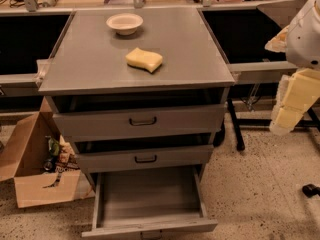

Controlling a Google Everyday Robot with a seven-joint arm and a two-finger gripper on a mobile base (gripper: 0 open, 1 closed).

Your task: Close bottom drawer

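The bottom drawer (150,227) of the grey metal cabinet (90,79) is pulled far out toward me, and its flat grey tray (150,191) shows empty inside. Its front panel runs along the lower edge of the view, with only the top of its small handle showing. My gripper (291,104), with pale yellow pads under a white arm housing, hangs at the right edge of the view. It is higher than the cabinet top, well to the right of the cabinet and above the floor, touching nothing.
The top drawer (142,120) and middle drawer (145,159) stand slightly out. A white bowl (124,23) and a yellow sponge (144,59) lie on the cabinet top. An open cardboard box (27,159) sits on the floor at left. Black stand legs (235,129) are at right.
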